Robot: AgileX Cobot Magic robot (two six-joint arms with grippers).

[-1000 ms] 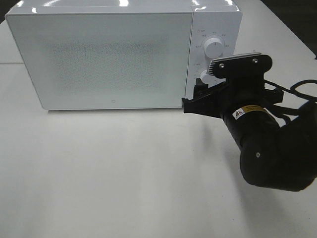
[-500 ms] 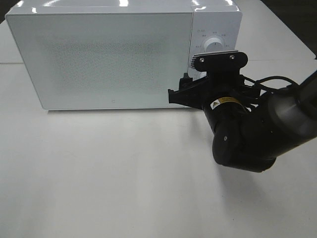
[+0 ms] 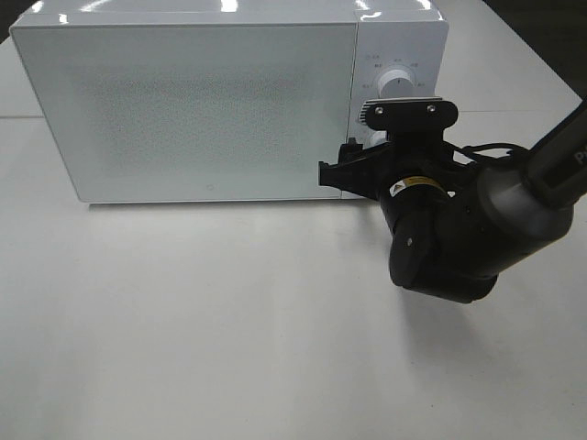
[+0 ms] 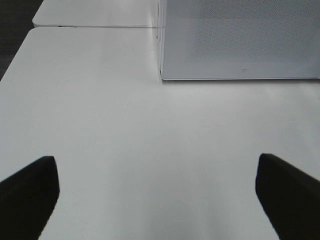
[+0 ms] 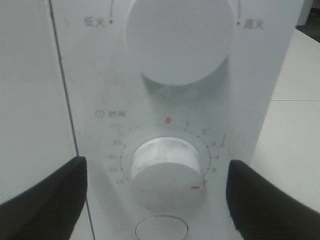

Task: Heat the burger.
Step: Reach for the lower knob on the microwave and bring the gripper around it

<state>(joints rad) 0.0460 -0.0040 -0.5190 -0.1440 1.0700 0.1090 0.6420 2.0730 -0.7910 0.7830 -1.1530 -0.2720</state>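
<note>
The burger is out of view; the white microwave (image 3: 183, 101) stands at the back of the table with its frosted door shut. My right gripper (image 3: 351, 172) is open at the control panel, fingers apart from the timer knob (image 5: 167, 172) on either side. In the right wrist view the gripper (image 5: 160, 197) frames that knob, whose red mark points past the 4. The power knob (image 5: 180, 40) is above it and also shows in the high view (image 3: 396, 82). My left gripper (image 4: 159, 195) is open and empty over bare table, facing the microwave's left corner (image 4: 162, 75).
A round button (image 5: 161, 229) sits just below the timer knob. The white table (image 3: 229, 321) spreads in front of the microwave. A second white table (image 4: 90, 12) adjoins behind a seam. The right arm's black body (image 3: 449, 238) hangs over the table's right side.
My right arm has swung left and in toward the control panel, its elbow tucking under. The gripper now sits at the lower knob, covering it from above. The microwave has not moved.
</note>
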